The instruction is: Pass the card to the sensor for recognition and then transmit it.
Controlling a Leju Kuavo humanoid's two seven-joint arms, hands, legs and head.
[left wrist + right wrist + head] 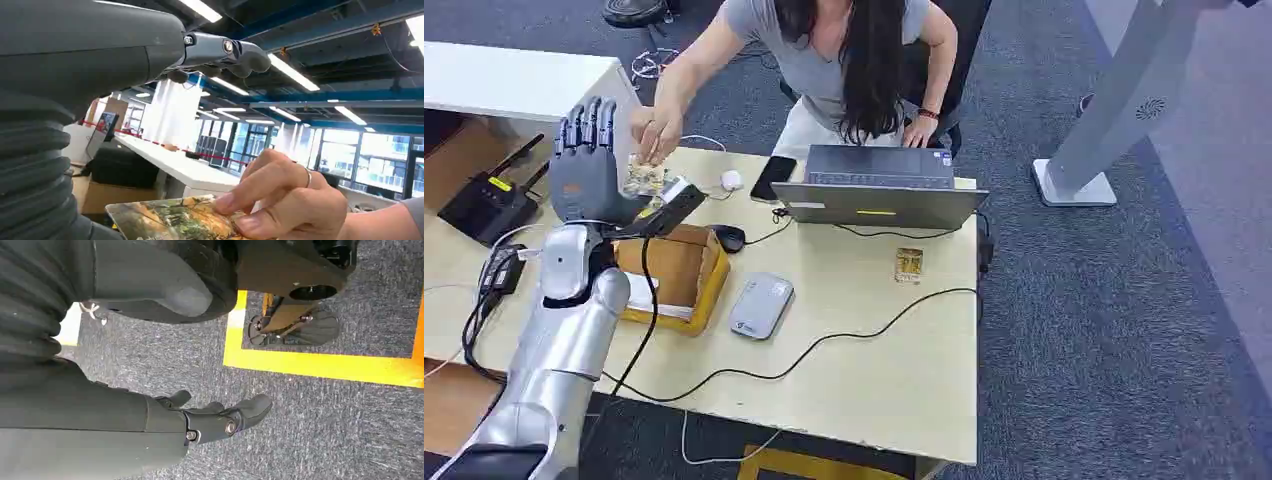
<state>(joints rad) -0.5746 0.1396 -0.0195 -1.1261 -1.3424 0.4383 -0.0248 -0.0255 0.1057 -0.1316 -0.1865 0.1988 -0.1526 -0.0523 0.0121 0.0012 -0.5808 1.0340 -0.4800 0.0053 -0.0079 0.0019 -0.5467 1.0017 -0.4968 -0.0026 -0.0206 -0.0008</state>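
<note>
Your left hand (584, 160) is raised over the near-left part of the table (864, 350), fingers (589, 125) upright and spread, palm turned toward the person (844, 70) leaning in from the far side; the card (644, 180) sits just beside that palm on the person's side, pinched by the person's hand (656, 130); in the left wrist view the card (175, 220) lies flat with its long axis running across from your palm toward the person's fingertips (245, 210), which clamp its far end; whether your own fingers touch the card you cannot tell, though they look released rather than closed on it; judge this as the hand-over moment, so the coming move turns on the card lying on the palm side, within reach of the thumb; your black wrist camera sits just below the card, above the cardboard box (674, 265); your right hand (220, 420) hangs over the carpet, fingers loosely extended and holding nothing, so the left is much the nearer.
</note>
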